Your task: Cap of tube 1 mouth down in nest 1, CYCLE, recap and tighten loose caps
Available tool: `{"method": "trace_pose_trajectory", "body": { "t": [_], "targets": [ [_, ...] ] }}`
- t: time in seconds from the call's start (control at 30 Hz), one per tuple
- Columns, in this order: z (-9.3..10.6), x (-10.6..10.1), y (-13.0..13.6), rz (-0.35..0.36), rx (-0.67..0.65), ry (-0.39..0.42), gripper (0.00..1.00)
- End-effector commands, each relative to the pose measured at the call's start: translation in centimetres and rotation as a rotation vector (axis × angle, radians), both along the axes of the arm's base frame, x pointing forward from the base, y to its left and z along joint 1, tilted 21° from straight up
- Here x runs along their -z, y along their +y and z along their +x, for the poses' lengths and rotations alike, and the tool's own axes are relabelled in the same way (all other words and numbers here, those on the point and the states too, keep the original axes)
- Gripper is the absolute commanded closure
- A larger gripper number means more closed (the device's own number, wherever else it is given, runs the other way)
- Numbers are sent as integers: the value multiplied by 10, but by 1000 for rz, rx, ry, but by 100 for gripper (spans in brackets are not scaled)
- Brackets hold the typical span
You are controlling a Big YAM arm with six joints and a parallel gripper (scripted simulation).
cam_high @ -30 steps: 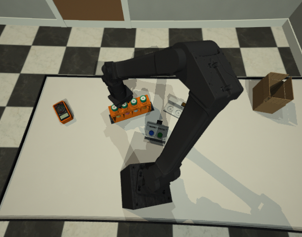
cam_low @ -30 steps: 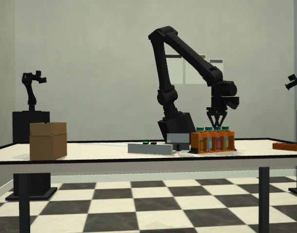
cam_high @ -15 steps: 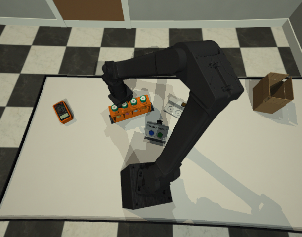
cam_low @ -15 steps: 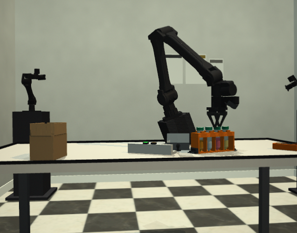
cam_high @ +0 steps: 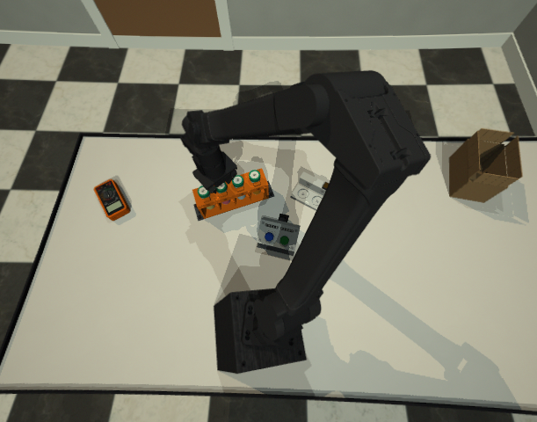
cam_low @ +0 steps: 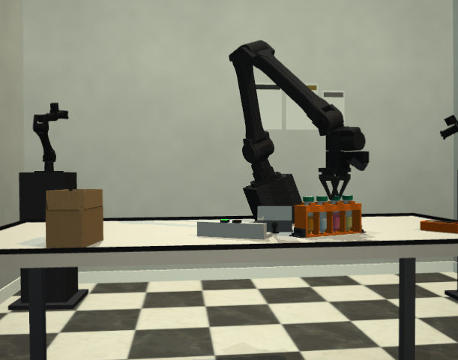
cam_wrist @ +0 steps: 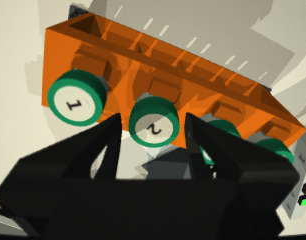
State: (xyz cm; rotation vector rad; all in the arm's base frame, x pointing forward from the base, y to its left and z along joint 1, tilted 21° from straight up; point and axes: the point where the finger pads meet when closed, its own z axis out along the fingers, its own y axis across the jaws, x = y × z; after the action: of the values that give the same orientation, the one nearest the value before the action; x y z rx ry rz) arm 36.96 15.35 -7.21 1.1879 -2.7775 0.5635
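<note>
The orange decapping station (cam_high: 232,195) holds four tubes, each with a green cap on. In the wrist view, cap 1 (cam_wrist: 75,97) is at the left and cap 2 (cam_wrist: 154,121) is in the middle. My gripper (cam_wrist: 153,120) is open, with one finger on each side of cap 2 and a small gap on both sides. In the side view, the gripper (cam_low: 334,195) points straight down with its tips at cap height. The cap tray (cam_high: 309,191) lies to the right of the station, and its green lamp (cam_low: 224,220) is lit. The key housing (cam_high: 277,235) carries the blue key (cam_high: 269,236) and the green key (cam_high: 284,240).
An orange multimeter (cam_high: 111,199) lies at the left of the table. A cardboard box (cam_high: 485,164) stands at the far right. The arm's base (cam_high: 259,329) sits near the front edge, and the arm's links partly cover the cap tray.
</note>
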Motion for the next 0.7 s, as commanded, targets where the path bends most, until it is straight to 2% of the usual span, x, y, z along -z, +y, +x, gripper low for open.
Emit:
{"method": "trace_pose_trajectory", "body": {
  "t": [0.0,0.07,0.33,0.43,0.5,0.53,0.67],
  "targets": [
    [12,-3,3,14,-2,-29,51],
    [12,-6,7,16,-3,-29,51],
    [4,5,-2,3,-3,-10,51],
    [12,-4,6,16,-3,-29,51],
    [8,4,1,7,-4,-16,51],
    [12,-4,6,16,-3,-29,100],
    [12,-4,6,16,-3,-29,100]
  ]
}}
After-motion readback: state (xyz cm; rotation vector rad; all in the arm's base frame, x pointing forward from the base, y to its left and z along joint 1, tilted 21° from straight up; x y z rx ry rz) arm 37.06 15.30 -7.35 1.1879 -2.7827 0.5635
